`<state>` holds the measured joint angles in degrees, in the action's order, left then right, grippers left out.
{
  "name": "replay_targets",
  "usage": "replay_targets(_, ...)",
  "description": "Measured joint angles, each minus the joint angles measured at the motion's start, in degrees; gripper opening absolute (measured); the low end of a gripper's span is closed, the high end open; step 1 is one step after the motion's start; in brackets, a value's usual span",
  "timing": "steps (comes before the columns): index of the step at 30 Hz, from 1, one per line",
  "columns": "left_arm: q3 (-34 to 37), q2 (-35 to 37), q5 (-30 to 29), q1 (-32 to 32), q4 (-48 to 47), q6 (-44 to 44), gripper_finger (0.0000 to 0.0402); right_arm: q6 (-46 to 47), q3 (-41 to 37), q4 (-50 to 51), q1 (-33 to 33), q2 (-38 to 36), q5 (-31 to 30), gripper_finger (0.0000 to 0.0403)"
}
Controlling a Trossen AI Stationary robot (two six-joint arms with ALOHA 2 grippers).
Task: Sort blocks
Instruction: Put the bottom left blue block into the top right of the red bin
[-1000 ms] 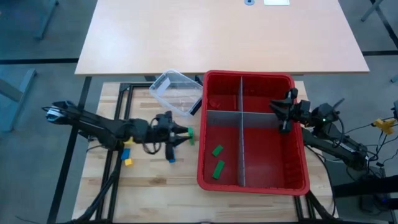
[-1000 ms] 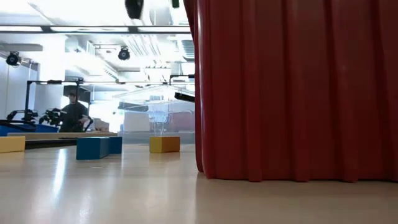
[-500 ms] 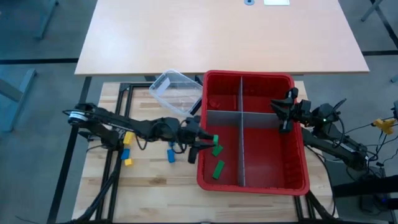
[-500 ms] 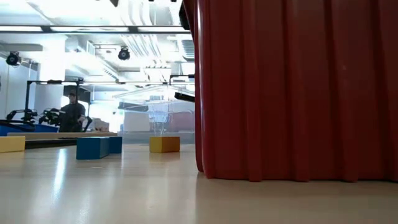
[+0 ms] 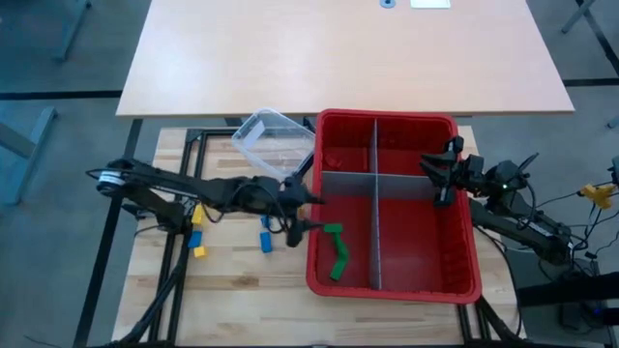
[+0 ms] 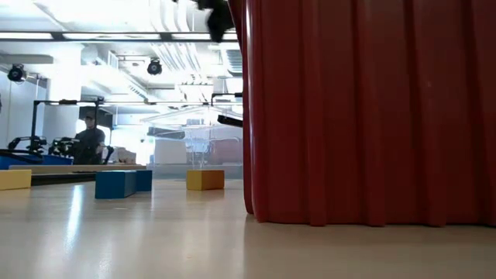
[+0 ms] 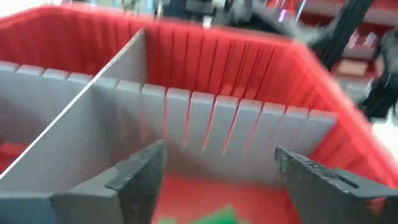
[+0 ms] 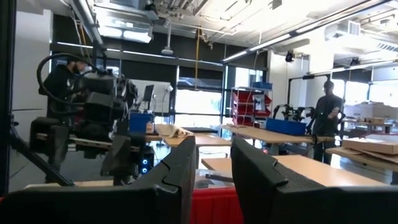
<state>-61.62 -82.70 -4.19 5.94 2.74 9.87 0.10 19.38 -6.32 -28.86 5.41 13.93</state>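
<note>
Your left end effector (image 5: 308,211) sits at the nine o'clock rim of the red ribbed plastic bin (image 5: 462,280), its two dark fingers (image 7: 140,177) spread apart with nothing between them. Just past it, in the bin's seven o'clock compartment, you can see the green plastic blocks (image 5: 337,251) lying loose on the smooth red floor, one short bar across the end of another. Grey slotted divider panels (image 5: 375,232) split the bin into four; the left wrist view shows their notched, flat faces (image 7: 205,124) close up.

Outside the bin, at nine o'clock on the pale wooden worktop (image 5: 232,290), a blue bar (image 5: 266,242) lies near the left arm, with a yellow cube (image 5: 199,252) and more blue and yellow pieces (image 5: 197,224) farther out. A clear rounded plastic tub (image 5: 274,143) rests at eleven o'clock.

Your right end effector (image 5: 440,179) hovers over the bin's two o'clock area; its fingers (image 8: 180,174) stand slightly apart, gripping nothing.
</note>
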Motion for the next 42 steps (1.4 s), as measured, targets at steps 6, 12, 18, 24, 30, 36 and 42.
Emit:
replay_targets(6, -5.7, 8.5, -7.0, 1.9, -32.5, 3.6, 0.0086, -0.2, 0.0, 0.1, 0.0, 0.0, 0.0, 0.0073)
replay_targets(12, -9.6, 12.1, -9.6, 2.9, -63.9, 19.2, 0.0003, -0.3, 0.0, 0.0, 0.0, 0.0, 0.0, 0.0062)
replay_targets(18, -5.3, 10.1, 1.4, 3.9, -78.6, 27.9, 0.0, -0.3, 0.0, 0.0, 0.0, 0.0, 0.0, 0.0057)
replay_targets(24, 2.3, 5.7, 15.2, 4.4, -79.9, 26.5, 0.0, -0.1, 0.0, 0.1, 0.0, 0.0, 0.0, 0.0068)
replay_targets(30, 8.3, -0.4, 19.9, 4.4, -83.8, 25.6, 0.0, -0.1, 0.0, 0.1, 0.0, 0.0, 0.0, 0.0076)
replay_targets(36, 12.9, -4.4, 22.8, 4.4, -83.3, 24.4, 0.0, 0.3, 0.0, 0.1, 0.0, 0.0, 0.0, 0.0066)
replay_targets(42, 18.2, -5.5, 25.2, 4.4, -82.7, 23.9, 0.0, 0.3, 0.0, 0.1, 0.0, 0.0, 0.0, 0.0055)
